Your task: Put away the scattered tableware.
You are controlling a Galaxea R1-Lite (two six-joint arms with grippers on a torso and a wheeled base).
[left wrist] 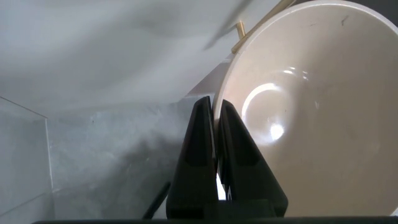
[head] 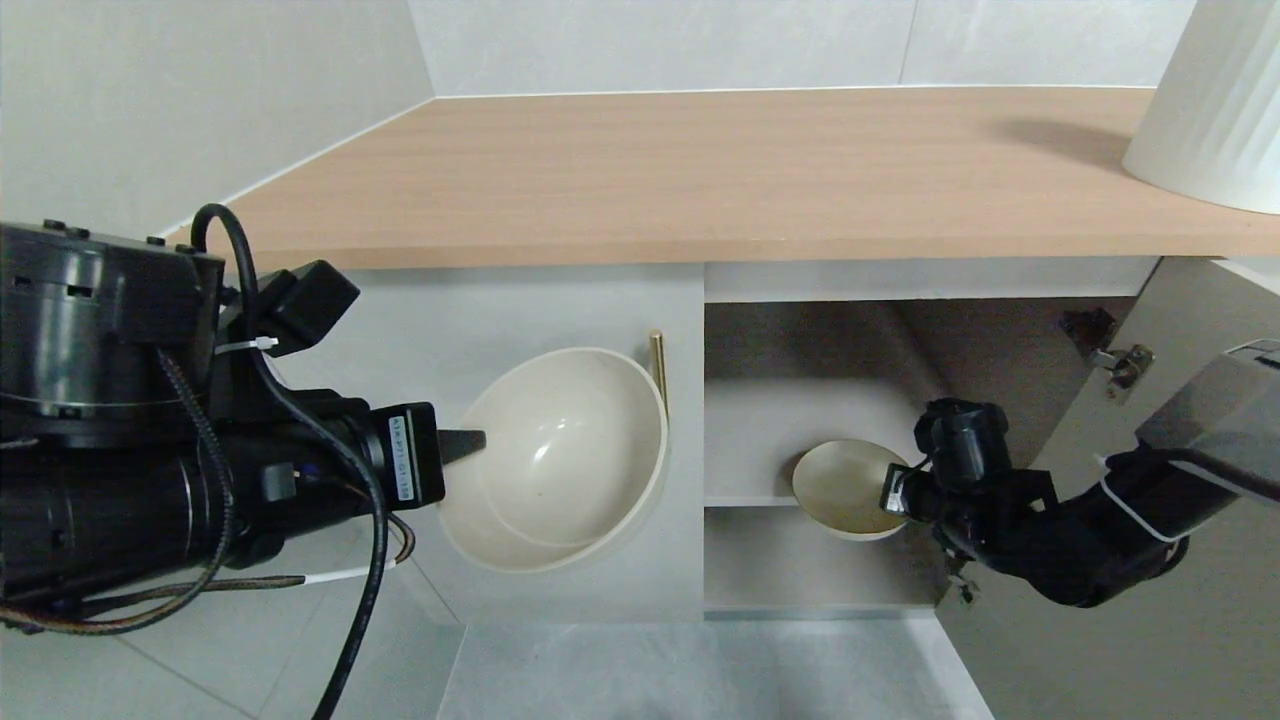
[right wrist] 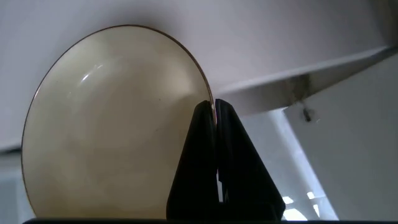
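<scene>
A large cream bowl [head: 560,460] hangs in front of the shut left cabinet door, tilted so its hollow faces me. My left gripper [head: 470,443] is shut on its rim; in the left wrist view the fingers [left wrist: 202,134] pinch the edge of the large bowl [left wrist: 311,112]. A smaller cream bowl [head: 845,488] is held just inside the open cabinet, at the front edge of the shelf [head: 750,440], by my right gripper [head: 893,490], shut on its rim. The right wrist view has the small bowl [right wrist: 112,118] clamped between the fingers [right wrist: 202,124].
A wooden countertop [head: 700,170] runs above the cabinet, with a white ribbed vessel [head: 1215,110] at its far right. The right cabinet door [head: 1150,440] stands open beside my right arm. A brass handle [head: 658,365] sits on the shut left door. Grey floor lies below.
</scene>
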